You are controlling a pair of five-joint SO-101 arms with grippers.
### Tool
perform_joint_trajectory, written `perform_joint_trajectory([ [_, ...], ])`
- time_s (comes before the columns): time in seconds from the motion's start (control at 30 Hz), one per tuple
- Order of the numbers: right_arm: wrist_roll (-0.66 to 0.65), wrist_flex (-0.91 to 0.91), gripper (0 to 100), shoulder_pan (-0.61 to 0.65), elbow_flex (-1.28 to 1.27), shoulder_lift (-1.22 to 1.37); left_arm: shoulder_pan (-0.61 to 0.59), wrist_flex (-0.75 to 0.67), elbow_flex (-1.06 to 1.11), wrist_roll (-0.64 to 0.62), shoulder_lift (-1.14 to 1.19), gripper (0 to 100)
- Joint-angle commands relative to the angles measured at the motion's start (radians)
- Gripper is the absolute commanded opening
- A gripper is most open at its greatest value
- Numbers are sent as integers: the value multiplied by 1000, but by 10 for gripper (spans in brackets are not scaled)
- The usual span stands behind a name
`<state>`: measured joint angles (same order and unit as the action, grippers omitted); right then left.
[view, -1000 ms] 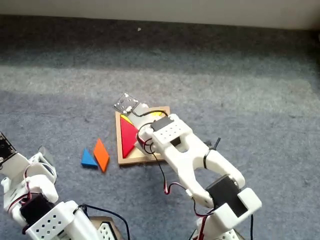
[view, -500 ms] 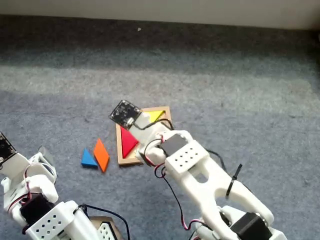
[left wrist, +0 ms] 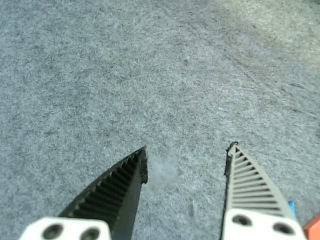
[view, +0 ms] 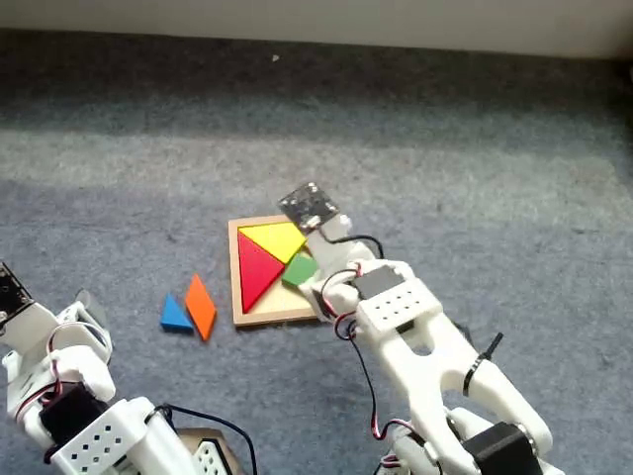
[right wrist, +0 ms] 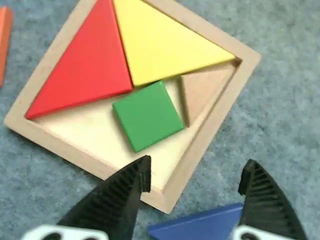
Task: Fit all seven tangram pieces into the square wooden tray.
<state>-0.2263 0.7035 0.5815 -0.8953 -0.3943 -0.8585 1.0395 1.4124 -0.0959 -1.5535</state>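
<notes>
Wooden tray (view: 265, 318) mid-frame has the red triangle (view: 253, 269), yellow triangle (view: 275, 240), tan triangle (right wrist: 200, 92) and an askew green square (view: 300, 269) in it. Orange parallelogram (view: 201, 306) and small blue triangle (view: 175, 315) sit just left, bigger blue triangle (right wrist: 200, 227) beside the rim.

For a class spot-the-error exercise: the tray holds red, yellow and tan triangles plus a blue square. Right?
No. The square is green, not blue, as the right wrist view shows; the tray does hold the red triangle, yellow triangle and tan triangle.

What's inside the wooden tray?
A red triangle, a yellow triangle, a green square and a small tan triangle lie in the tray. One of the right gripper's fingers covers one corner, hiding that bit.
</notes>
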Motion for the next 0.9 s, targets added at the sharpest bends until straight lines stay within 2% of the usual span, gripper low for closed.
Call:
perform_joint_trajectory([
  [0.0,107,81,274,-125,48,-51,53,-12,-16,38,-8,253],
  [0.2,157,163,274,-348,93,-96,159,14,-120,244,2,255],
  [0.3,160,137,274,-473,91,-94,226,107,-200,339,4,256],
  [0.4,236,48,274,-553,44,-77,328,245,-285,379,5,256],
  [0.5,311,-74,274,-605,-2,-50,455,361,-367,385,30,256],
  [0.6,342,-137,274,-639,-10,-16,536,400,-424,384,147,256],
  [0.73,341,-142,274,-644,-7,39,593,400,-469,382,386,291],
  [0.87,339,-142,274,-644,-7,97,599,400,-532,381,639,309],
])
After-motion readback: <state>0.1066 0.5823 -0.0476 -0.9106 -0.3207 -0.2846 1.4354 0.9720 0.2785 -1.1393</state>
